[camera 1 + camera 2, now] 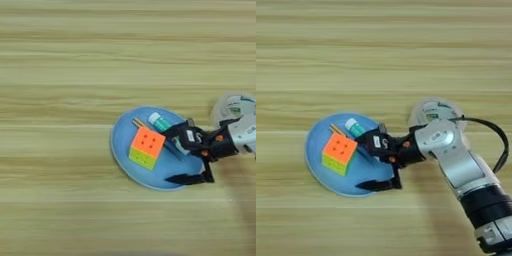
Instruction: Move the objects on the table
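Table: a broad wood-grain top was seen filling both views.
Plate: lay a little right of centre, at 4 o'clock.
Cube: rested on the plate, orange face up, yellow-green side toward 6 o'clock.
Tube: lay on the plate at the cube's 1 o'clock, partly hidden by the gripper.
Pen: its tip showed at the cube's 11 o'clock.
Tape: lay off the plate at its 3 o'clock, behind the arm.
Gripper: was held over the plate's 4 o'clock side; fingers were spread, nothing pinched.

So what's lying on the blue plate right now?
The puzzle cube, the white-green tube and a thin pen. The right gripper covers part of the tube.
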Available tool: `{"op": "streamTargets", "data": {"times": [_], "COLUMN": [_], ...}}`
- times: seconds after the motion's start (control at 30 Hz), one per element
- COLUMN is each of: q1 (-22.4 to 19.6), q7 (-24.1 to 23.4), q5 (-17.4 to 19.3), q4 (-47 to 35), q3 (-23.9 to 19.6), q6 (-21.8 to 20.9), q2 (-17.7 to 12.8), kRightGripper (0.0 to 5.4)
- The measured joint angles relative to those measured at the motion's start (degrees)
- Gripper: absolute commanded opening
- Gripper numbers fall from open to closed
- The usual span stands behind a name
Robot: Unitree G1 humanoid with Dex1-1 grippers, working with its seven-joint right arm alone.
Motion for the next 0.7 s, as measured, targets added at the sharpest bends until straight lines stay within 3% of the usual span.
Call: {"op": "streamTargets", "data": {"times": [0.7], "q1": [1.15], "q7": [2.15], "q5": [1.55], "q4": [-2.04], "q3": [-1.07], "q6": [-0.05], "q2": [-1.35], "kRightGripper": [5.37]}}
